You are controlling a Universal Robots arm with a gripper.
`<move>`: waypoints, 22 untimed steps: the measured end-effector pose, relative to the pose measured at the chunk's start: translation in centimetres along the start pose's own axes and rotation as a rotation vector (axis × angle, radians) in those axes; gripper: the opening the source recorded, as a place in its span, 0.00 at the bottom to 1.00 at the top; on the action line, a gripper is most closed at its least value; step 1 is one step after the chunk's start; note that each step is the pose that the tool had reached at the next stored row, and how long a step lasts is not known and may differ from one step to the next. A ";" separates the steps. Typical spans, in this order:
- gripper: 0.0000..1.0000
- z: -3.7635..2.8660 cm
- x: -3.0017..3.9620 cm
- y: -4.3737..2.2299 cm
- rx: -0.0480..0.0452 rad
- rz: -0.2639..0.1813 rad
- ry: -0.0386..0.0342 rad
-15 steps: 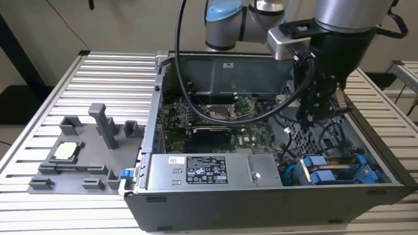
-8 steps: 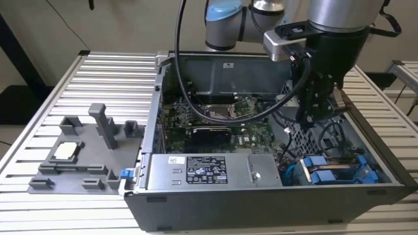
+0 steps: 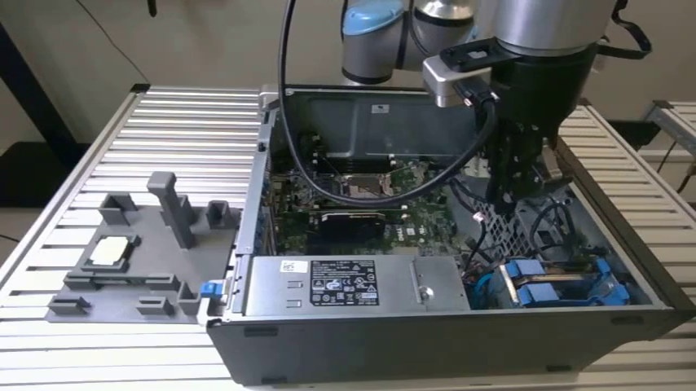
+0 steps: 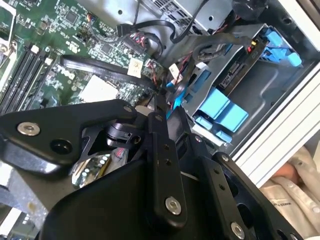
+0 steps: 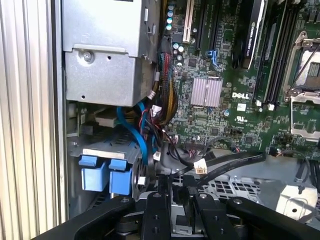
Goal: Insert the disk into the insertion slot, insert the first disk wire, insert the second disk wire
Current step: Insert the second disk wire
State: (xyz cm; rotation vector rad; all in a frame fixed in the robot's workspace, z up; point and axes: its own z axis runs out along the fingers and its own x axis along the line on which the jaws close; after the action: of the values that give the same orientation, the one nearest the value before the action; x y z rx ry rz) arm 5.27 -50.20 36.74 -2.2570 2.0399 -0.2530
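- We see the gripper [image 4: 159, 97] with its fingers part open near a flat black wire [image 4: 100, 70] that carries a white tag. The wire's end is not yet pinched at the fingertips.
- The disk [image 4: 235, 75] lies in the slot [image 4: 272, 97] with its blue frame tabs showing. It is near the fingertips and off to one side, not touching them.
- We judge the disk step done and the first wire step in hand. We cannot tell whether any wire is already plugged into the disk.
- A tangle of red and blue wires [image 4: 172, 85] crowds the space just ahead of the fingertips, between them and the disk.
- In the exterior view the fingers reach down inside the computer case [image 3: 435, 342].
- We think seating this wire calls for squaring its end to the disk's socket edge, keeping clear of the loose tangle, then pushing straight without twisting.
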 end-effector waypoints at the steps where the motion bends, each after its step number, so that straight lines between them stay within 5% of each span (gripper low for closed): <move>1: 0.27 0.07 -0.06 0.07 0.0058 -0.003 0.0008; 9: 0.27 0.51 -0.42 0.50 0.0324 -0.022 0.0043; 22: 0.27 0.61 -0.49 0.53 0.0351 -0.030 0.0032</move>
State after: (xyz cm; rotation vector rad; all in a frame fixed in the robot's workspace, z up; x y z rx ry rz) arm 4.82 -49.80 36.01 -2.2692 1.9887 -0.2925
